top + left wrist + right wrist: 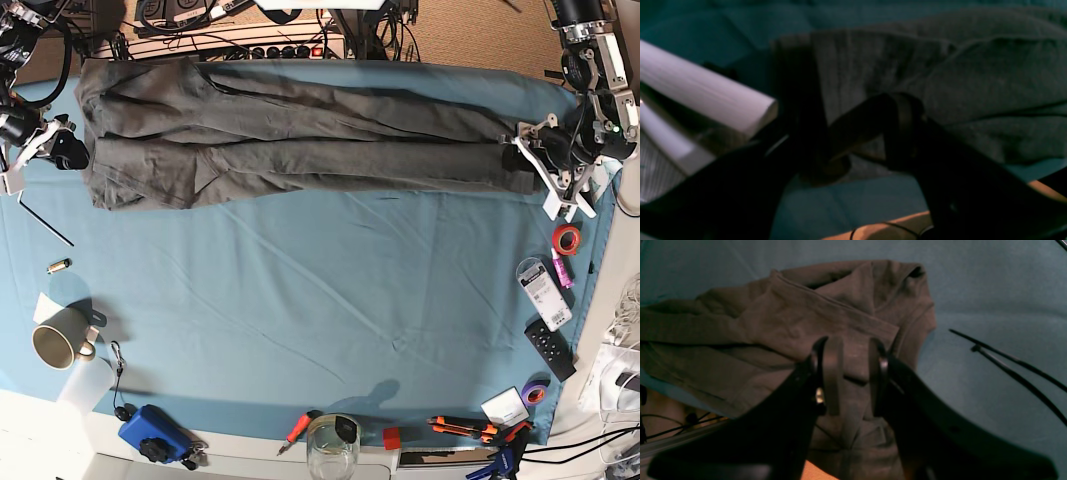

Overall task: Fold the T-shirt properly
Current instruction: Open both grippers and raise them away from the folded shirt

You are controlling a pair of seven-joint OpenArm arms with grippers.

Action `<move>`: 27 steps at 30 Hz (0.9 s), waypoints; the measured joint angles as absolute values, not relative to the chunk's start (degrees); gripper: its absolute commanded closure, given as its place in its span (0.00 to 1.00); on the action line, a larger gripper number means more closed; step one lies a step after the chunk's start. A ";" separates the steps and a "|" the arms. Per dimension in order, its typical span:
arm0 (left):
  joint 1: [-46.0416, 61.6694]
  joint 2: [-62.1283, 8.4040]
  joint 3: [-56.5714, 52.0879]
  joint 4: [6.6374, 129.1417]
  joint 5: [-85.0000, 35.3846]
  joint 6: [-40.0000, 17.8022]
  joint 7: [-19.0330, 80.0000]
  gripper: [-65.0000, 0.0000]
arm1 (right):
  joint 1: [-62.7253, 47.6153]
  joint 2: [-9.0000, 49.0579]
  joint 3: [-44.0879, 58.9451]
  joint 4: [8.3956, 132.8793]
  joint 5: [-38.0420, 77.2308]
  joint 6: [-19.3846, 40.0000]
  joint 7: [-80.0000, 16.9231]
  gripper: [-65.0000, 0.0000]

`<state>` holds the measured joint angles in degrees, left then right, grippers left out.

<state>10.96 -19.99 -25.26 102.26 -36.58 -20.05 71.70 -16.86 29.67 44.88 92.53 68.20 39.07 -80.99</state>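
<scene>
The dark grey-brown T-shirt (300, 140) lies stretched out in a long band along the far side of the light blue tablecloth (320, 300). My left gripper (846, 140) sits at the shirt's narrow end (940, 83), at the right of the base view (530, 160). Its dark fingers (903, 113) are part open above the fabric. My right gripper (853, 343) is over the shirt's wide end (790, 316), at the left of the base view (70, 150). Its jaws stand apart, with fabric showing between them.
Black cable ties (1007, 363) lie on the cloth beside the right gripper. A mug (58, 345), a blue device (150, 432) and a glass jar (332, 445) stand along the near edge. A red tape roll (567, 240) and a remote (550, 348) lie at the right.
</scene>
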 measured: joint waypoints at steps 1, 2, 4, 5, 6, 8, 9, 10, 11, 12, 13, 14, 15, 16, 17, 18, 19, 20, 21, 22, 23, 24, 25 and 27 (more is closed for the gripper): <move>11.09 -20.01 -25.26 102.26 -36.58 -19.92 71.72 0.52 | -16.86 29.65 44.88 92.53 68.23 39.05 -80.99 0.78; 11.16 -19.99 -25.26 102.26 -36.60 -19.94 71.75 0.52 | -16.97 29.65 44.88 92.53 68.23 39.05 -81.01 0.78; 11.40 -19.99 -25.26 102.26 -36.60 -19.94 71.72 0.52 | -16.99 29.65 44.88 92.53 68.23 39.05 -81.01 0.78; 11.46 -20.01 -25.26 102.26 -36.60 -19.94 71.70 0.53 | -16.99 29.63 44.88 92.53 68.25 39.05 -80.99 0.78; 11.57 -20.01 -25.26 102.26 -36.60 -19.92 71.46 0.53 | -16.99 29.56 44.88 92.53 68.25 39.05 -81.01 0.78; 11.75 -19.99 -25.26 102.26 -36.62 -19.46 71.18 0.53 | -16.99 29.54 44.88 92.53 68.23 39.05 -81.01 0.78; 11.81 -20.01 -25.26 102.26 -36.62 -19.20 71.20 0.54 | -16.97 29.56 44.88 92.53 68.23 39.05 -81.01 0.78; 11.88 -19.99 -25.26 102.26 -36.62 -19.20 71.22 0.57 | -16.97 29.58 44.91 92.53 68.27 39.05 -80.99 0.78; 12.08 -20.01 -25.26 102.26 -36.62 -19.22 71.22 0.60 | -16.97 29.58 44.88 92.53 68.23 39.05 -80.99 0.78; 12.49 -20.01 -25.28 102.28 -36.67 -19.20 71.11 0.64 | -16.99 29.56 44.88 92.53 68.23 39.05 -81.01 0.78; 12.99 -20.01 -25.28 102.35 -36.95 -19.20 70.76 0.69 | -16.97 29.56 44.88 92.53 68.20 39.05 -81.01 0.78; 13.65 -20.03 -25.32 102.41 -37.58 -19.22 70.67 0.74 | -16.97 29.58 44.88 92.53 68.25 39.05 -80.99 0.78; 14.35 -20.05 -25.43 102.45 -38.22 -19.22 70.37 0.79 | -16.97 29.67 44.88 92.53 68.23 39.05 -80.99 0.78; 14.83 -20.05 -25.54 102.48 -38.96 -19.03 70.17 0.84 | -16.95 29.69 44.91 92.53 68.25 39.05 -80.99 0.78; 15.33 -20.14 -25.58 102.50 -39.55 -19.07 70.08 0.90 | -16.97 29.67 44.91 92.53 68.27 39.03 -80.99 0.78; 15.79 -20.23 -25.58 102.52 -40.12 -19.29 70.04 0.95 | -16.97 29.67 44.91 92.53 68.29 39.05 -81.01 0.78; 16.14 -20.18 -25.58 102.54 -40.14 -19.44 69.89 1.00 | -16.97 29.67 44.91 92.53 68.27 39.05 -81.01 0.78; 16.21 -20.18 -25.58 102.54 -40.14 -19.49 69.89 1.00 | -16.95 29.69 44.91 92.53 68.36 39.05 -80.99 0.78; 16.16 -20.18 -25.58 102.54 -40.14 -19.49 69.97 1.00 | -16.97 29.69 44.91 92.53 68.45 39.05 -80.99 0.78; 16.14 -20.18 -25.58 102.54 -40.12 -19.49 70.11 1.00 | -16.97 29.67 44.91 92.53 68.45 39.03 -81.01 0.78; 16.12 -20.18 -25.58 102.54 -40.14 -19.49 70.11 1.00 | -16.97 29.69 44.91 92.53 68.45 39.03 -81.01 0.78; 16.10 -20.18 -25.58 102.54 -40.14 -19.49 70.11 1.00 | -16.97 29.69 44.91 92.53 68.47 39.03 -81.01 0.78; 15.94 -20.18 -25.58 102.54 -40.12 -19.49 70.32 1.00 | -16.97 29.69 44.91 92.53 68.45 39.03 -81.01 0.78; 15.68 -20.18 -25.58 102.54 -40.12 -19.49 70.72 1.00 | -16.97 29.67 44.91 92.53 68.45 38.98 -81.01 0.78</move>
